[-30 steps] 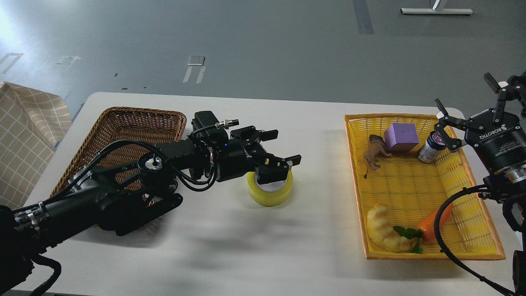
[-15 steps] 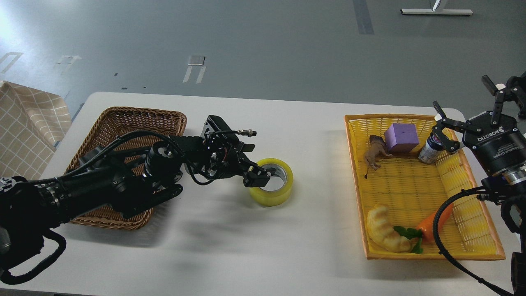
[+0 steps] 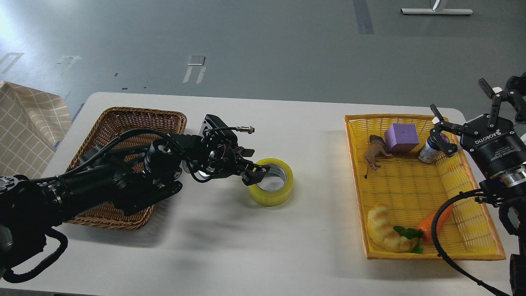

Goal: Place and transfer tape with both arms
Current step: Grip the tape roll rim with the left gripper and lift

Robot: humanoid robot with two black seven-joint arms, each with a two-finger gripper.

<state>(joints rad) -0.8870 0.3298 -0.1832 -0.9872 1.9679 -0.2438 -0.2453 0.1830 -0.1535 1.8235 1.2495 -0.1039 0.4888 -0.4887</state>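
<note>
The tape (image 3: 272,187), a yellow roll with a pale core, lies flat on the white table (image 3: 254,246) near its middle. My left gripper (image 3: 251,164) is low at the roll's left side, with one fingertip (image 3: 257,174) on the left rim and another finger higher and apart from the roll. The fingers are dark, and I cannot tell whether they pinch the roll's wall. My right gripper (image 3: 462,117) is open and empty, its fingers spread above the far right corner of the yellow basket (image 3: 472,255).
A brown wicker basket (image 3: 123,119) stands at the left under my left arm. The yellow basket holds a purple block (image 3: 401,137), a toy animal (image 3: 374,154), a can (image 3: 428,151), a croissant toy (image 3: 384,234) and a carrot (image 3: 431,226). Checked cloth (image 3: 24,131) lies far left.
My left gripper came down from above the tape to its left rim and drew its fingers in. The tape stays on the table. My right gripper sank slightly.
</note>
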